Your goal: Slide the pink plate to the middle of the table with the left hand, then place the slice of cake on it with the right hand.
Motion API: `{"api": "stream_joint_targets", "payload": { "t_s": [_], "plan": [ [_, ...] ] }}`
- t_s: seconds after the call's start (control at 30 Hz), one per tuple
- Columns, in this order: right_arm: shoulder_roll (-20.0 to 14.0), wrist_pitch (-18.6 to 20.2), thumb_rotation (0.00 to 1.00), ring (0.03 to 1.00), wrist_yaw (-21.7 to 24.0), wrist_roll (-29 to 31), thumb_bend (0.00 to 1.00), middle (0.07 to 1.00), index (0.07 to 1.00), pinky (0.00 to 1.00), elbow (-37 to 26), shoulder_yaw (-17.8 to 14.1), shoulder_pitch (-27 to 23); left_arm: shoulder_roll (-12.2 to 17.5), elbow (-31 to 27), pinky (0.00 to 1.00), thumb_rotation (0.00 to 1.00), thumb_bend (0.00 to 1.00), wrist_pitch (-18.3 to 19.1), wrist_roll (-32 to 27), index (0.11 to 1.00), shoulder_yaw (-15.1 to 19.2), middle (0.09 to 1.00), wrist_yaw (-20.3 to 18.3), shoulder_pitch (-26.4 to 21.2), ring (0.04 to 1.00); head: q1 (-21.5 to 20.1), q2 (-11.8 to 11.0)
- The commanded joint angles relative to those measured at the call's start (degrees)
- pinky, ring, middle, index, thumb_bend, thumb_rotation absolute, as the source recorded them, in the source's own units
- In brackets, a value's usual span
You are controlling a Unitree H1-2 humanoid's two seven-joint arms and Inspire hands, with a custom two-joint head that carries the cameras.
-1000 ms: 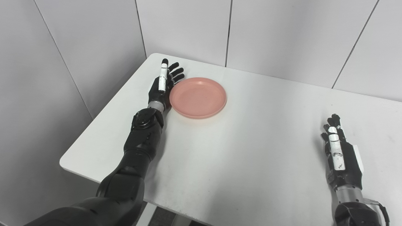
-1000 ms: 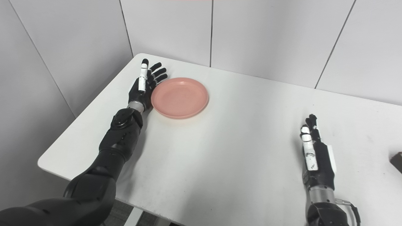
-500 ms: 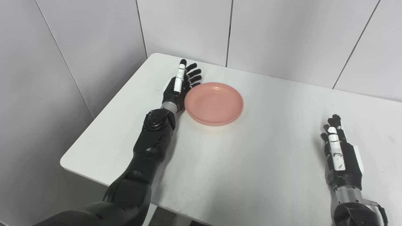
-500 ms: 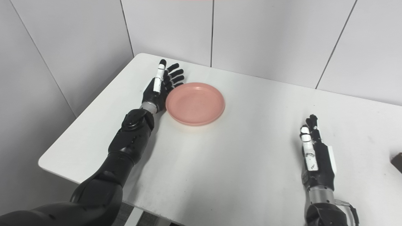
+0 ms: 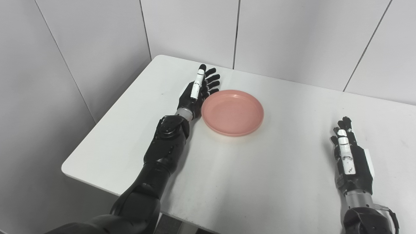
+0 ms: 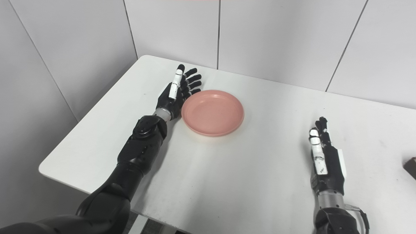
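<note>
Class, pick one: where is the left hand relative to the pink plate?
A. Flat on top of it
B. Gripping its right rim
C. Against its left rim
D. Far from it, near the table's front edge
C: the open left hand stands edge-on against the plate's left rim.

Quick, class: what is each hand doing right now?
Left hand: open, holding nothing, its side against the pink plate.
Right hand: open, empty, fingers extended, over the table.

Glossy black arms; black hands with white finger panels.
</note>
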Motion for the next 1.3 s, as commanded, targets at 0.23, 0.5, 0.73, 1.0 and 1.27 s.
{"api": "stream_joint_targets", "payload": {
  "t_s": [0.23, 0.5, 0.73, 1.0, 1.27],
  "plan": [
    [0.1, 0.8, 0.86, 1.0, -1.5, -3.1, 0.62, 1.0, 1.0, 1.0, -4.2, 1.2, -0.6, -2.0, -5.0, 0.85, 0.98, 0.65, 1.3, 0.2, 0.842, -2.0, 0.857, -1.9, -0.7, 0.874, -2.7, 0.5],
    [1.1, 0.2, 0.85, 1.0, -2.2, -3.4, 0.6, 1.0, 1.0, 1.0, -4.0, 1.3, -0.7, -3.4, -10.6, 0.89, 1.0, 0.68, 6.8, 2.8, 0.881, -5.8, 0.885, -2.2, 1.8, 0.907, -5.6, 1.4],
    [2.2, 0.8, 0.83, 1.0, -1.7, -1.5, 0.61, 1.0, 1.0, 1.0, -3.6, 1.0, -0.9, -5.0, -15.2, 0.93, 1.0, 0.64, 9.1, 4.3, 0.888, -7.0, 0.89, -1.9, 3.8, 0.91, -8.8, 2.2],
    [4.6, 0.5, 0.73, 1.0, -1.7, 2.0, 0.59, 1.0, 1.0, 1.0, -2.5, 0.2, -1.4, -6.5, -19.1, 0.97, 1.0, 0.63, 11.0, 4.2, 0.917, -7.9, 0.926, -3.0, 6.0, 0.956, -14.6, 3.1],
    [6.1, 0.4, 0.7, 1.0, -3.0, 1.1, 0.63, 1.0, 1.0, 1.0, -1.1, 0.8, -2.2, -6.9, -18.7, 1.0, 1.0, 0.64, 8.2, 5.7, 0.935, -10.0, 0.951, -3.9, 7.9, 0.977, -20.7, 3.9]
  ]
}}
